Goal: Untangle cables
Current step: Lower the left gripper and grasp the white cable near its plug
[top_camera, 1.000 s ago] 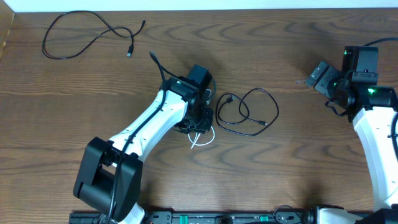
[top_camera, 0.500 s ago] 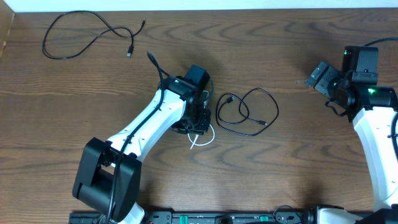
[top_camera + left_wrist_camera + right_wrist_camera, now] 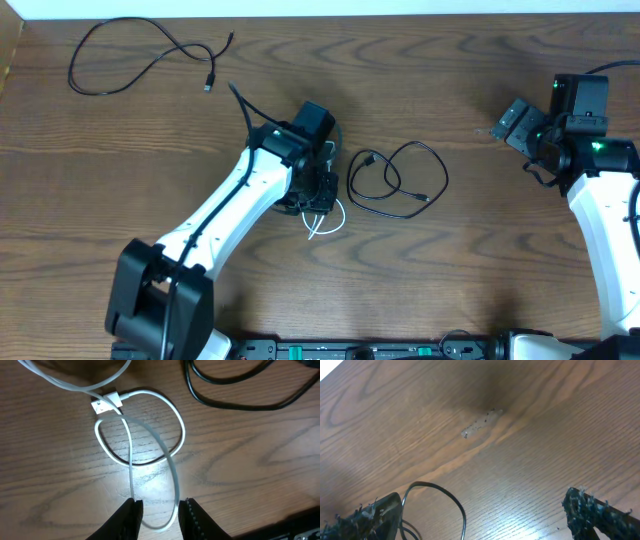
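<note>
Near the middle of the table (image 3: 480,270), the left gripper (image 3: 159,510) hangs low over the white cable (image 3: 150,435). Its fingers are a little apart, and the bottom of the cable's loop stands up off the wood between them, not pinched. Just beside it a black cable (image 3: 400,180) lies in loose loops. A second black cable (image 3: 130,55) sprawls at the far left corner. The right gripper (image 3: 481,502) hovers at the right side, fingers spread wide, holding nothing.

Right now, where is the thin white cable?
Overhead, the thin white cable lies near the middle of the table, under the left gripper, beside the looped black cable.
</note>
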`<state>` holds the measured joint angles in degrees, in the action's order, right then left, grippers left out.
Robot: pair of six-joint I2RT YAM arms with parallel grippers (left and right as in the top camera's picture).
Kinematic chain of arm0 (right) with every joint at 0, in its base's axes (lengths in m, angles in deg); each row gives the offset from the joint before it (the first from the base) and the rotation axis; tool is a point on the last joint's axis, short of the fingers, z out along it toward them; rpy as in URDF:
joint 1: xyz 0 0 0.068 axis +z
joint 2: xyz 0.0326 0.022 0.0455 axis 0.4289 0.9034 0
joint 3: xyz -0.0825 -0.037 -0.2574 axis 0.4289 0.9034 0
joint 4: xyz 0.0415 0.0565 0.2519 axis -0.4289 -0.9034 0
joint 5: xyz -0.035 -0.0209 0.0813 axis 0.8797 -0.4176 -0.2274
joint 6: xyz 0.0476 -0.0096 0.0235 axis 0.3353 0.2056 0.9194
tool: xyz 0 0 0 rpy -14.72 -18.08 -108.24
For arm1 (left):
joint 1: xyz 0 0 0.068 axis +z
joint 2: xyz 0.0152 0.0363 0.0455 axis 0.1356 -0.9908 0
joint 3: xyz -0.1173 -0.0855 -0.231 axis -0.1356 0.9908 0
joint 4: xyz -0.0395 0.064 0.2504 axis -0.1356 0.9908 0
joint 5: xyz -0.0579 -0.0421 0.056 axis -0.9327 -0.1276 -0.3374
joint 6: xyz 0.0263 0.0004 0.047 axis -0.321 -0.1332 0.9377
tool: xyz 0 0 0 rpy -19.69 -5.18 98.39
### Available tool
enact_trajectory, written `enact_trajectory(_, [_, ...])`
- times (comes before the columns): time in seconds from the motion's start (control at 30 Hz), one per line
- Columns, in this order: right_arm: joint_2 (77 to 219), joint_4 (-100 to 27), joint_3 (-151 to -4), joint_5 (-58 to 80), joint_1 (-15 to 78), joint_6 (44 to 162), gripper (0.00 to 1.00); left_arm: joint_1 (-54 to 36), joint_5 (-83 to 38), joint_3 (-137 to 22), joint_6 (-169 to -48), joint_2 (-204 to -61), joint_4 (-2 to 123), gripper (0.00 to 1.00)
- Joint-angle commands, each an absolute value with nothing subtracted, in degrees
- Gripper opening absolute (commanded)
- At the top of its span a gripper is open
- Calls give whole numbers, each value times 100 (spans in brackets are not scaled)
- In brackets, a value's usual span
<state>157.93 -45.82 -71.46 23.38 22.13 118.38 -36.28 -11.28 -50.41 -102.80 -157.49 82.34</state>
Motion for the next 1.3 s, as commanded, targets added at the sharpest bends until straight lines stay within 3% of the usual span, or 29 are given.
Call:
enact_trajectory(0.0, [15802,-4585,-7165,2426,2206,11822,99,-3606,-1093,-5223,-10310,-15633,8320,30])
enact_trajectory(0.13, [15802,-4585,-7165,2426,2206,11822,99,-3615,-1089,-5124,-10308,-15646,8296,31])
enact_trajectory(0.4, [15802,-4585,-7165,2426,2206,11822,99,-3794,-1397,-4989,-10310,-15891,8156,46])
enact_trajectory(1.27, [15802,-4585,-7165,2426,2206,11822,99,-3836,-1074,-4757,-10315,-15974,8018,41])
